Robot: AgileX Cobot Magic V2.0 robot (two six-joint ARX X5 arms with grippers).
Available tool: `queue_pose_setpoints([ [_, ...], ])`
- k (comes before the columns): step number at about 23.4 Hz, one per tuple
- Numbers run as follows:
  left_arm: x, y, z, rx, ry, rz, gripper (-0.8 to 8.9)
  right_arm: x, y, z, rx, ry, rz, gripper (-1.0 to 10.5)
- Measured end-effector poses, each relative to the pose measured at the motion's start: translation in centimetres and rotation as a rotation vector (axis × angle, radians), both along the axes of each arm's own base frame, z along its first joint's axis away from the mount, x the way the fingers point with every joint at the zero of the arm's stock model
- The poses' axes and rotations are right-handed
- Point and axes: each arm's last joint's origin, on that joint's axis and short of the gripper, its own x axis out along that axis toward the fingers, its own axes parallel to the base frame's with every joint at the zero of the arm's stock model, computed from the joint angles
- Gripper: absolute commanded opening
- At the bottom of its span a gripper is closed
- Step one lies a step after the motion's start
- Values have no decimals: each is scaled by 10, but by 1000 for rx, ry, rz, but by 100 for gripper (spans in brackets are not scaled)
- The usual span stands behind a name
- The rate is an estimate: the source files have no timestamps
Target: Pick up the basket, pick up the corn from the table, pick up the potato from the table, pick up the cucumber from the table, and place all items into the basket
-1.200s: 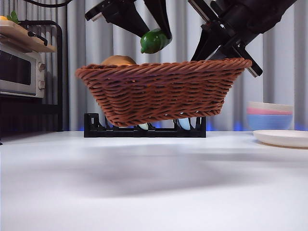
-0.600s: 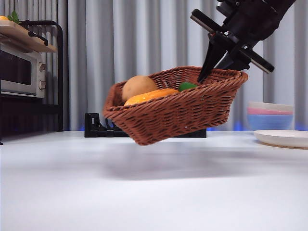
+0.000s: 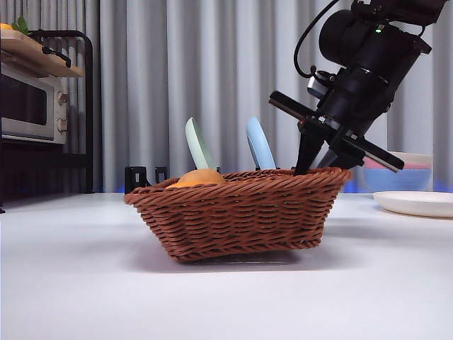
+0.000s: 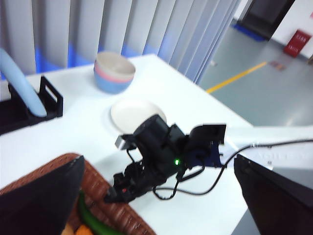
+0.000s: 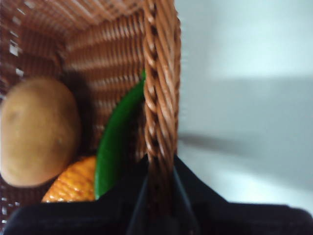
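Right gripper (image 5: 159, 196) pinches the braided rim of the basket (image 3: 241, 219), which is still tilted, its right end off the table (image 3: 226, 297). Beside its inner jaw lie the cucumber (image 5: 115, 142), corn (image 5: 73, 183) and potato (image 5: 36, 129). Release straight and lift clear without snagging wicker. Left gripper (image 4: 156, 196) hangs wide open, empty.

White table (image 3: 85, 283) carries the basket (image 3: 237, 216) tilted near the middle, a black rack (image 3: 138, 177) behind it, and a white plate (image 3: 414, 203) beside stacked bowls (image 4: 114, 71) off to one side.
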Motion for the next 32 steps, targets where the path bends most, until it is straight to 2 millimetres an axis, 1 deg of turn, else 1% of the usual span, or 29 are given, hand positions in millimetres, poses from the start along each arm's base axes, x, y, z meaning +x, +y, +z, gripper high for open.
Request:
queue_pose_setpoints([
  [3, 0, 1, -2, 32, -1, 8, 652, -2, -1, -1, -9, 23, 2, 556],
  [4, 0, 1, -3, 50, -8, 19, 652, -2, -4, 2, -7, 17, -7, 615],
  [5, 0, 2, -4, 81, -20, 35, 651, -4, -8, 11, 2, -9, -12, 596],
  [6, 0, 3, -5, 114, -35, 39, 651, -7, -12, 24, 17, -50, -19, 594],
  [7, 0, 4, -7, 161, -54, 45, 650, -14, -19, 46, 40, -123, -24, 593],
  [8, 0, 5, -9, 202, -73, 57, 611, -22, -25, 65, 57, -189, -22, 592],
  [9, 1, 6, -11, 269, -92, 88, 496, -33, -32, 87, 72, -274, -13, 551],
  [10, 1, 8, -14, 336, -104, 121, 391, -44, -36, 103, 78, -346, 6, 476],
  [12, 1, 13, -22, 512, -121, 174, 122, -72, -46, 136, 64, -506, 79, 208],
  [13, 1, 14, -24, 551, -120, 177, 35, -81, -49, 143, 54, -547, 102, 114],
  [14, 1, 15, -26, 584, -117, 178, -22, -91, -52, 151, 43, -593, 125, 14],
  [15, 2, 16, -27, 601, -120, 180, -8, -100, -55, 158, 33, -633, 144, -17],
  [17, 5, 16, -28, 611, -127, 184, -8, -115, -61, 169, 19, -693, 169, -8],
  [20, 11, 16, -35, 600, -142, 209, -8, -131, -67, 176, -10, -742, 205, -9],
  [24, 17, 19, -54, 569, -168, 249, -8, -139, -69, 172, -56, -723, 257, -9],
  [28, 10, 25, -84, 510, -220, 274, -8, -145, -67, 153, -102, -716, 268, -10],
  [32, -1, 35, -123, 481, -245, 285, -8, -154, -68, 125, -176, -751, 214, -10],
])
